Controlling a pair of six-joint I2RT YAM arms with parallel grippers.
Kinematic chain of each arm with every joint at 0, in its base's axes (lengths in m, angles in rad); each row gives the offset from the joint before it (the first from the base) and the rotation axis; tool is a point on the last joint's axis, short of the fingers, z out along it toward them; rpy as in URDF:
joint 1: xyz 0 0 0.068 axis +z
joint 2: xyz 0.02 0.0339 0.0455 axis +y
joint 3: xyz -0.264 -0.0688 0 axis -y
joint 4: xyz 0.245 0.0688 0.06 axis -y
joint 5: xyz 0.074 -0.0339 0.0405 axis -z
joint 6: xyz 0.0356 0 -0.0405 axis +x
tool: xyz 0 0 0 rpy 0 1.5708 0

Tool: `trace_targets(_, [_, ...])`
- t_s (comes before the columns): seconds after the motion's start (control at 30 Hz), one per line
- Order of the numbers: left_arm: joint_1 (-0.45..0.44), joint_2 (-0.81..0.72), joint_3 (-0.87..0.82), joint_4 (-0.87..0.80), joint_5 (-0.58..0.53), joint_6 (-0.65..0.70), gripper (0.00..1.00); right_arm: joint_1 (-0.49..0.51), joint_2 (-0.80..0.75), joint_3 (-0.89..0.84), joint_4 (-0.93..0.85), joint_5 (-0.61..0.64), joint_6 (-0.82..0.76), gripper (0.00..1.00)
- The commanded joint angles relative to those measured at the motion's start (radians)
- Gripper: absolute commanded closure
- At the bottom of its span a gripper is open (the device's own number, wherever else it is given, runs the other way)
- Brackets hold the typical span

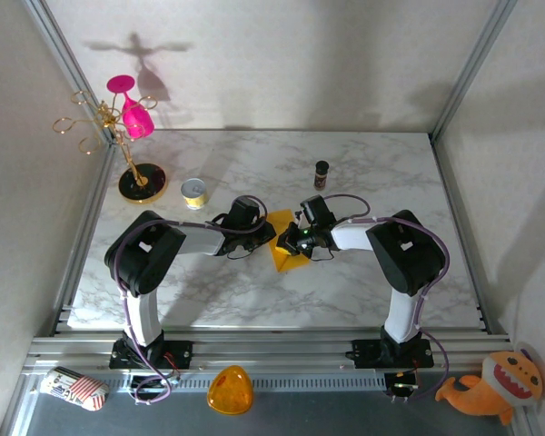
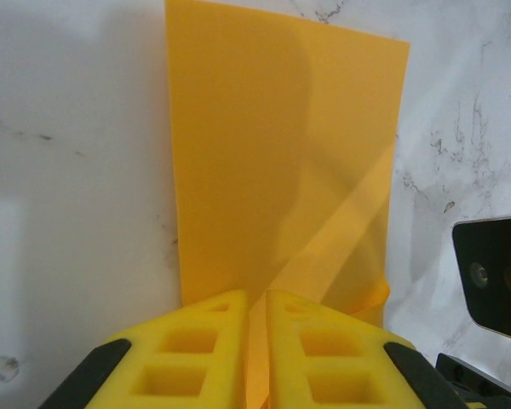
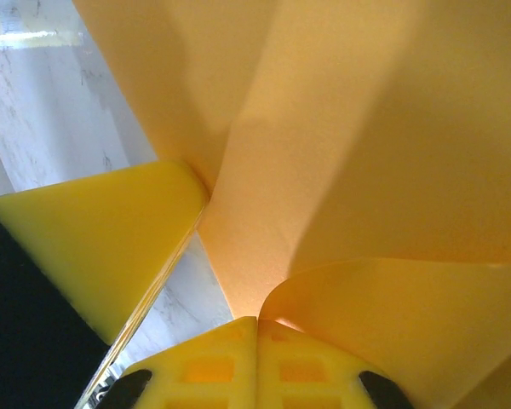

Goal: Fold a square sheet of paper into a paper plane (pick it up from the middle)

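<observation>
Yellow fingertips of the left gripper (image 2: pixel 257 308) sit closest to the left wrist camera, pressed nearly together on a near edge of the square sheet of paper (image 2: pixel 281 153), a thin strip of orange showing in the slit between them. From there the sheet runs away over the marble table (image 2: pixel 77 170), matte orange-yellow, with a diagonal crease across its right half and a curled edge at the near right corner. A black camera housing (image 2: pixel 494 274) stands at the right of that view.

On the right wrist view the right gripper (image 3: pixel 257 328) has its pads pressed together. The paper (image 3: pixel 366 128) rises right off their tips and curls over in a loose fold. A layer is most likely nipped between them. A yellow wedge-shaped pad (image 3: pixel 98 243) meets the sheet from the left.

From above, both grippers (image 1: pixel 271 232) (image 1: pixel 292 242) meet at the middle of the table (image 1: pixel 381 291), with the paper (image 1: pixel 286 256) lying between and just near of them, partly folded.

Far left stands a gold wire rack (image 1: pixel 127 145) holding a pink glass (image 1: pixel 134 116), and beside its base a small yellow tin (image 1: pixel 194 193). A dark little bottle (image 1: pixel 322 173) stands far of the grippers. Any label on either is too small to read. On the near rail lie a striped pouch (image 1: pixel 73 389), its markings unreadable, an orange plastic dome (image 1: pixel 230 391) and an orange plush toy (image 1: pixel 490 386).
</observation>
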Motion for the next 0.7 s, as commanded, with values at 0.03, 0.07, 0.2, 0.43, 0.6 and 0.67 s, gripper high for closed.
trace_targets(0.03, [0.008, 0.024, -0.006, -0.028, -0.007, 0.010, 0.86, 0.009, 0.016, 0.001, -0.021, 0.015, -0.002, 0.99])
trace_targets(0.07, [0.008, 0.024, -0.007, -0.028, -0.009, 0.011, 0.86, 0.009, 0.017, -0.001, -0.021, 0.015, -0.002, 0.99])
trace_targets(0.2, [0.008, 0.020, -0.006, -0.030, -0.009, 0.011, 0.86, 0.009, 0.019, -0.004, -0.027, 0.018, -0.003, 0.98])
trace_targets(0.43, [0.008, 0.018, -0.003, -0.032, -0.012, 0.009, 0.86, 0.009, 0.022, -0.008, -0.029, 0.021, -0.002, 0.98])
trace_targets(0.6, [0.008, 0.014, 0.002, -0.033, -0.010, 0.010, 0.86, 0.011, 0.028, -0.007, -0.023, 0.012, -0.002, 0.97])
trace_targets(0.67, [0.008, 0.013, 0.005, -0.033, -0.010, 0.009, 0.86, 0.011, 0.033, -0.005, -0.020, 0.005, -0.002, 0.97])
